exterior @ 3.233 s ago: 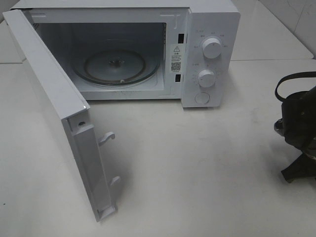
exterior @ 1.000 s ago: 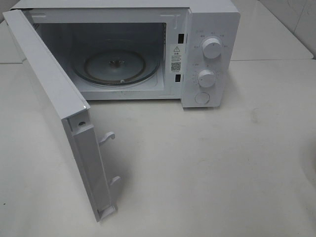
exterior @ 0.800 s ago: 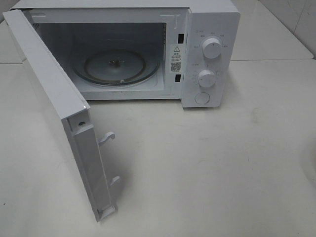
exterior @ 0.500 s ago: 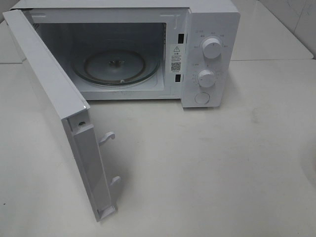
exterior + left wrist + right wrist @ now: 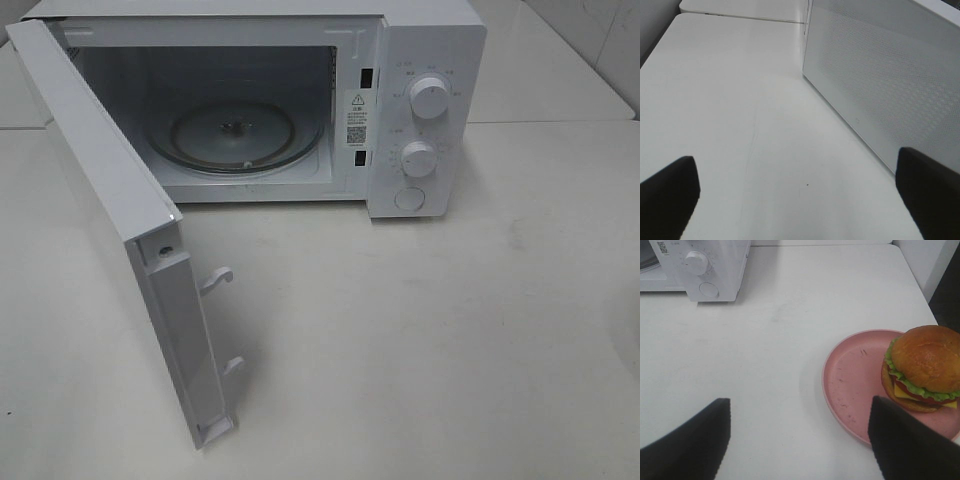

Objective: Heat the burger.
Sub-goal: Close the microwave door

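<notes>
The burger (image 5: 922, 367), with a glossy brown bun, green lettuce and a yellow cheese edge, sits on the far-right side of a round pink plate (image 5: 850, 385) in the right wrist view. My right gripper (image 5: 797, 445) hovers above the table short of the plate, open and holding nothing. The burger lies off to the side of its right finger (image 5: 905, 445). My left gripper (image 5: 800, 210) is wide open over bare table beside the microwave door's outer face (image 5: 880, 85). The exterior high view shows neither gripper and no burger.
The white microwave (image 5: 425, 110) stands at the back with its door (image 5: 120, 220) swung out toward the front left. A glass turntable (image 5: 236, 135) lies in the cavity. The microwave's knobs (image 5: 696, 262) show in the right wrist view, far from the plate.
The right arm, seen at the right edge of the exterior view about three seconds ago, has left that view. Over the last second nothing moves.
</notes>
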You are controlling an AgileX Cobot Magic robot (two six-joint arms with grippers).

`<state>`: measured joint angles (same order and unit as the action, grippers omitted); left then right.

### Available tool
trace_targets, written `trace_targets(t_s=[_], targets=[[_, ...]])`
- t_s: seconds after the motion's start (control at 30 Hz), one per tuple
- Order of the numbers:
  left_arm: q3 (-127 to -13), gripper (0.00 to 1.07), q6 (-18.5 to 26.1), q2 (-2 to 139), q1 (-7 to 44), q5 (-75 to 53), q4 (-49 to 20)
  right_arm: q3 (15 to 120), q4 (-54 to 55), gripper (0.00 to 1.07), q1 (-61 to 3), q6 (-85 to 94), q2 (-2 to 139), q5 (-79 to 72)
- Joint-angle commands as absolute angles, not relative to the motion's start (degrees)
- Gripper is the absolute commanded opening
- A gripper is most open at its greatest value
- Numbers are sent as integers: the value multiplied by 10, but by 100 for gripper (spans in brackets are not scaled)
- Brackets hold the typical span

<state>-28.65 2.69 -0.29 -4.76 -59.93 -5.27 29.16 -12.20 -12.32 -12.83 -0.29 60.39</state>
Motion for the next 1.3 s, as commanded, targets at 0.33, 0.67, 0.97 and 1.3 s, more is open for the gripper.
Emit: trace_targets(t_s=[0.33,0.67,0.97,1.3], targets=[[-285,102,26,-14,-46,-594,-54,292,-128,75,-121,-125,-17,599],[-285,102,26,-14,-46,-594,-54,292,-128,75,-121,-125,-17,599],[-285,102,26,-14,-46,-594,-54,292,-128,75,-121,-125,-17,599],[-285,102,26,-14,-46,-594,-54,292,-128,75,-60,-125,-17,599]])
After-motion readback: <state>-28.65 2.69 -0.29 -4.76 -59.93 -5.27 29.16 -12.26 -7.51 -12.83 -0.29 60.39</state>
